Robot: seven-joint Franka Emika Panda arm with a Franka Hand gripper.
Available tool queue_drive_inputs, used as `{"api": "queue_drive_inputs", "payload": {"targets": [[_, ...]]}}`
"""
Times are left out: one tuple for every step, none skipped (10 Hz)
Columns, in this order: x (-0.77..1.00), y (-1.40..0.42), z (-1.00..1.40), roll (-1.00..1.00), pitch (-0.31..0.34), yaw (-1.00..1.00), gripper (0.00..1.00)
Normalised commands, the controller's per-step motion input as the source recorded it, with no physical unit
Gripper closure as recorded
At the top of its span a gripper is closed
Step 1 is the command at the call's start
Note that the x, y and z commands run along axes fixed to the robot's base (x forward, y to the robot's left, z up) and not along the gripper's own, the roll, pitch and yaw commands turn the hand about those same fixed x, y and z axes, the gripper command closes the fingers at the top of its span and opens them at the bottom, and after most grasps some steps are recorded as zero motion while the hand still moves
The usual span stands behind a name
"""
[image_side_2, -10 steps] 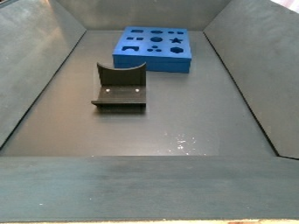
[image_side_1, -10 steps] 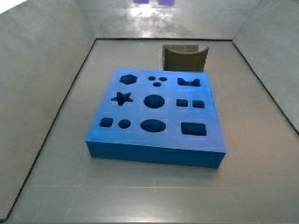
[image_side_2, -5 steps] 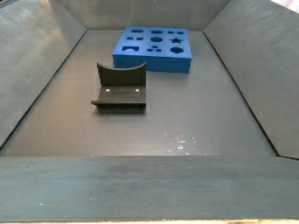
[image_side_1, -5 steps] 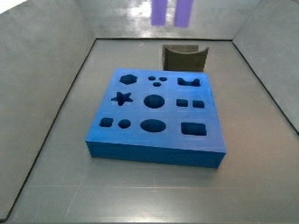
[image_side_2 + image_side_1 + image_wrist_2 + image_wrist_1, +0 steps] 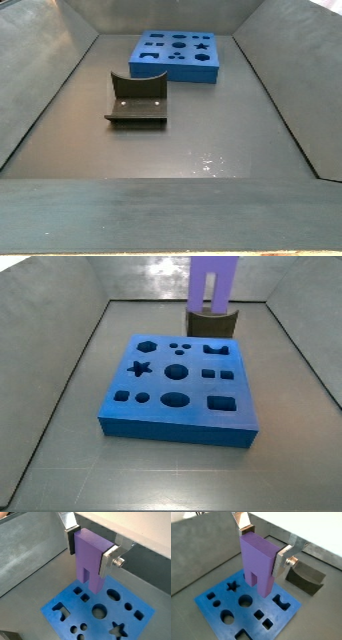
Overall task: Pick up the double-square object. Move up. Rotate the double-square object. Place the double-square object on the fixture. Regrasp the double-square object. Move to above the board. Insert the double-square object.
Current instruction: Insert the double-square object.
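The double-square object [image 5: 258, 564] is a tall lavender block with a notch at its lower end. My gripper [image 5: 263, 544] is shut on its upper part, a silver finger [image 5: 282, 555] pressed on each side, as both wrist views show [image 5: 89, 548]. The block [image 5: 91, 567] hangs upright in the air over the blue board [image 5: 130, 627]. In a side view its two prongs [image 5: 211, 286] reach down from the upper edge, near the board's [image 5: 181, 416] far end. The gripper itself is out of both side views. The dark fixture [image 5: 211, 324] stands bare behind the board.
Grey walls enclose the floor on all sides. The board [image 5: 177, 68] lies at one end of the enclosure and the fixture [image 5: 136, 101] stands on the floor beside it. Dark cut-outs, among them a star [image 5: 139, 368], cover the board's top.
The lavender block has come down into a side view from the upper edge: only a sliver showed a second ago, now most of its two prongs. Board and fixture have not moved.
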Motion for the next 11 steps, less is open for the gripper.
{"api": "queue_drive_inputs", "payload": {"targets": [[0.44, 0.00, -0.48, 0.19, -0.066, 0.00, 1.00], [0.45, 0.00, -0.47, 0.20, -0.066, 0.00, 1.00], [0.44, 0.00, -0.49, 0.20, -0.060, 0.00, 1.00], [0.41, 0.00, -0.49, 0.22, -0.069, 0.00, 1.00], [0.43, 0.00, -0.51, 0.23, -0.083, 0.00, 1.00], [0.43, -0.05, -0.55, 0.29, -0.100, 0.00, 1.00], [0.39, -0.08, -0.60, 0.33, -0.120, 0.00, 1.00], [0.26, -0.18, -0.68, 0.32, -0.123, 0.00, 1.00], [0.13, -0.27, -0.69, 0.18, -0.111, 0.14, 1.00], [0.00, -0.27, -0.67, 0.11, -0.083, 0.14, 1.00], [0.00, 0.00, -0.10, 0.00, 0.000, 0.00, 1.00]]}}
